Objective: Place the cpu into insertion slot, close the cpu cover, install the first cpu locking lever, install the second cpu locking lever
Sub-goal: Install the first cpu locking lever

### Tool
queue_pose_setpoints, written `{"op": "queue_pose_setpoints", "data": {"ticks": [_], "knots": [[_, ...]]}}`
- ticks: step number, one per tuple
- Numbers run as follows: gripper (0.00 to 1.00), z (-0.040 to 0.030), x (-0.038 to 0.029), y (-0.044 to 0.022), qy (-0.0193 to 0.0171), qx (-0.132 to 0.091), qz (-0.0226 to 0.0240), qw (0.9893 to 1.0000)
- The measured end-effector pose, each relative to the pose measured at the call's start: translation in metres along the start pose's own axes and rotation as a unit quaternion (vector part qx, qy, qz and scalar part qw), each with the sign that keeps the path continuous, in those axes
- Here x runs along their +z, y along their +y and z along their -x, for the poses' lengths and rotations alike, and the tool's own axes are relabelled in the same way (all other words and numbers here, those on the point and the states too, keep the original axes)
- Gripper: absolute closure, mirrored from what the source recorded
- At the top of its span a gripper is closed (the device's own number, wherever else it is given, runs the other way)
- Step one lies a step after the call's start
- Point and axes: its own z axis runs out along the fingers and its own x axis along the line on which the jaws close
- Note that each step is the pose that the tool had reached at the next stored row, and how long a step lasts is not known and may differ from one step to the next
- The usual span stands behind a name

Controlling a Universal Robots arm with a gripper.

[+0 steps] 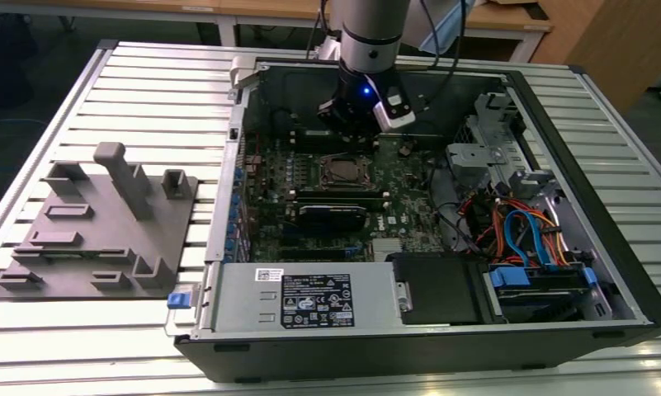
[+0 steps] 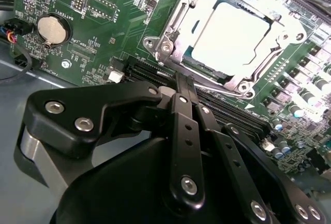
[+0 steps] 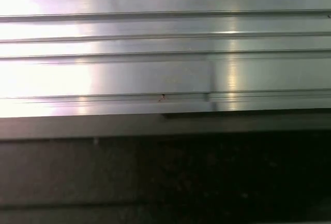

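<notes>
In the exterior view, an open computer case [image 1: 441, 206] lies on a ribbed metal desk [image 1: 143, 91], its green circuit board [image 1: 308, 190] facing up. The arm's hand [image 1: 358, 115] hangs inside the case at about twelve o'clock from the insertion slot [image 1: 347, 171], just beside it. A grey fixture tray [image 1: 99, 231] sits on the desk at nine o'clock from the case.

In the second wrist view, the hand [image 2: 182, 81] has its black fingers [image 2: 178, 110] pressed together, gripping nothing. At about one o'clock from their tips the cpu [image 2: 230, 32] lies flat in the insertion slot, the cpu cover [image 2: 181, 27] framing it. A coin battery [image 2: 53, 30] sits at ten o'clock.

In the first wrist view, ribbed metal slats [image 3: 155, 43] run above a dark band.
</notes>
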Motion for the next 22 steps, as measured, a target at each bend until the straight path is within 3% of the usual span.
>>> {"op": "queue_pose_setpoints", "data": {"ticks": [9,22], "knots": [[0.90,0.0015,0.0067,-0.0002,0.0004,0.000,0.0000,1.0000],[0.90,0.0016,0.0034,-0.0001,0.0004,0.000,0.0000,1.0000]]}}
